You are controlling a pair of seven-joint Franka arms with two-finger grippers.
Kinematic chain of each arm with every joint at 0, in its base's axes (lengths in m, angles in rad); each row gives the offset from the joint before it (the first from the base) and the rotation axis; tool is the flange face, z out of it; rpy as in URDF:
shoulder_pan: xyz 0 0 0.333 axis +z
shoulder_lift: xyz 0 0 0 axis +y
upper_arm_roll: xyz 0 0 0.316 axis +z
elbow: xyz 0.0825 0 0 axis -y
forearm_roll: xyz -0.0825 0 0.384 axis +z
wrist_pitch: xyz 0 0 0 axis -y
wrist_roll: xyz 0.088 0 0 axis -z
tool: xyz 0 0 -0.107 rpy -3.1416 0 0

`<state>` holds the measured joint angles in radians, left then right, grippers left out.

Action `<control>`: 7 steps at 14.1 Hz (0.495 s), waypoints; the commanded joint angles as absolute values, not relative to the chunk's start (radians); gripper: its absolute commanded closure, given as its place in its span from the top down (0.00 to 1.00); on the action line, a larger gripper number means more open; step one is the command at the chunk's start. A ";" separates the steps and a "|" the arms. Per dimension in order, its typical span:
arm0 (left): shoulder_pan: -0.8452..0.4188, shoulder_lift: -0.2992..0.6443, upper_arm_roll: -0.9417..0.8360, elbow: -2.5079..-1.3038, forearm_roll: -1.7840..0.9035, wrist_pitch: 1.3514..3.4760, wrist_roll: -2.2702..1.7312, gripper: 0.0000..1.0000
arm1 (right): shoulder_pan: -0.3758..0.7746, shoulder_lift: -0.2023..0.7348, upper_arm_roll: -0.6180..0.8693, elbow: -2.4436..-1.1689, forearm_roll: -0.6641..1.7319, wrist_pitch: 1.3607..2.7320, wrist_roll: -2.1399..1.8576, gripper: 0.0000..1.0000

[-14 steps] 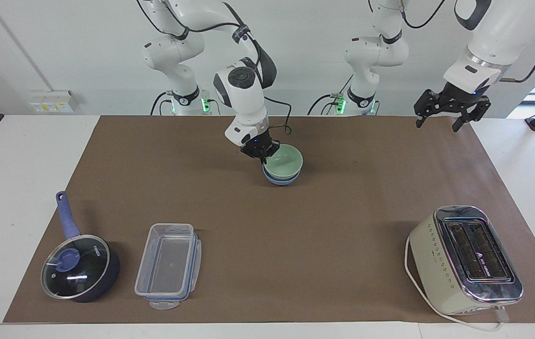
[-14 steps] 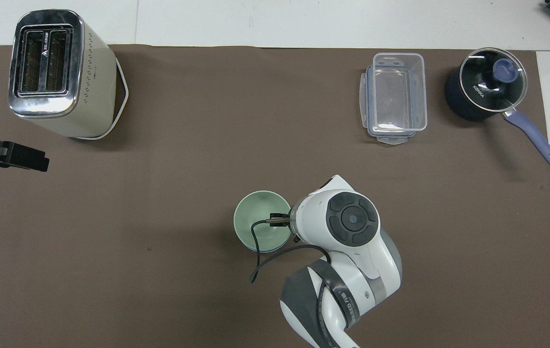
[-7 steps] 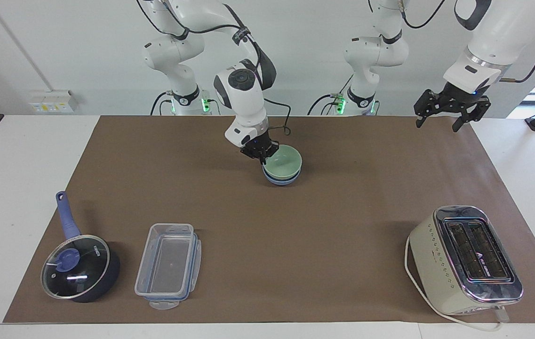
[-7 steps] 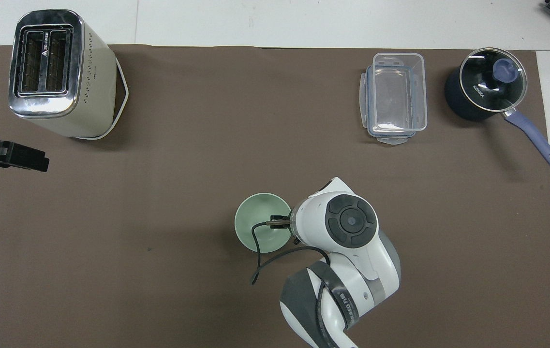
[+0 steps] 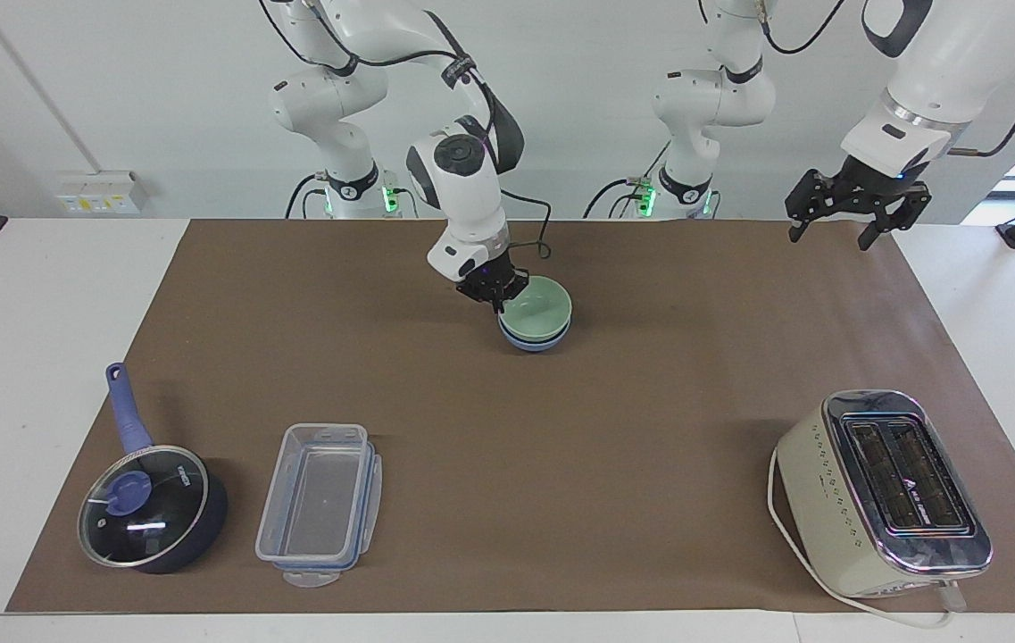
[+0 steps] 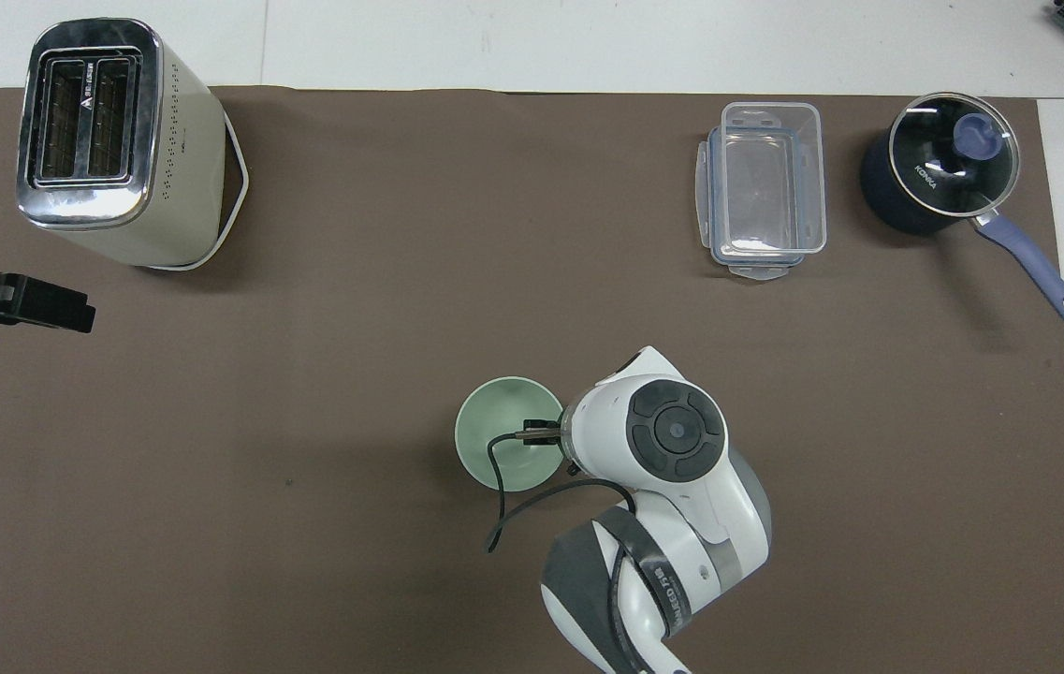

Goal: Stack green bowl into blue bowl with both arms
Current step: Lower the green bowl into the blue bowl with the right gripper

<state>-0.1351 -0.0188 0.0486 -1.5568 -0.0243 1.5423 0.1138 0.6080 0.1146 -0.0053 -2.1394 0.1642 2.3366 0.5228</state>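
Note:
The green bowl (image 5: 541,309) sits nested in the blue bowl (image 5: 532,340) near the middle of the brown mat, on the robots' side. Only a blue band shows under the green rim. From overhead the green bowl (image 6: 502,438) covers the blue bowl. My right gripper (image 5: 495,298) is shut on the green bowl's rim, on the side toward the right arm's end. Its wrist (image 6: 672,431) hides the fingers from overhead. My left gripper (image 5: 831,232) is open and empty, raised over the mat's edge at the left arm's end, where it waits (image 6: 21,301).
A cream toaster (image 5: 882,491) stands farthest from the robots at the left arm's end. A clear plastic container (image 5: 320,496) and a dark blue lidded saucepan (image 5: 150,509) lie farthest from the robots at the right arm's end.
The green bowl has sunk a little lower in the blue bowl, with my right gripper still on its rim. The left arm has not moved.

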 commanded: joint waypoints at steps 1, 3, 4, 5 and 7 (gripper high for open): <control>-0.120 -0.029 0.041 -1.557 -0.037 1.528 0.120 1.00 | 0.617 0.120 -0.005 -2.151 0.184 2.365 0.494 0.00; -0.120 -0.031 0.041 -1.557 -0.037 1.528 0.120 1.00 | 0.617 0.124 -0.005 -2.151 0.184 2.365 0.494 0.00; -0.120 -0.031 0.041 -1.557 -0.037 1.528 0.120 1.00 | 0.617 0.124 -0.005 -2.151 0.184 2.365 0.494 0.00; -0.120 -0.031 0.041 -1.557 -0.037 1.528 0.120 1.00 | 0.618 0.124 -0.005 -2.151 0.184 2.365 0.494 0.00; -0.120 -0.031 0.041 -1.557 -0.037 1.528 0.120 1.00 | 0.617 0.124 -0.005 -2.151 0.184 2.365 0.492 0.00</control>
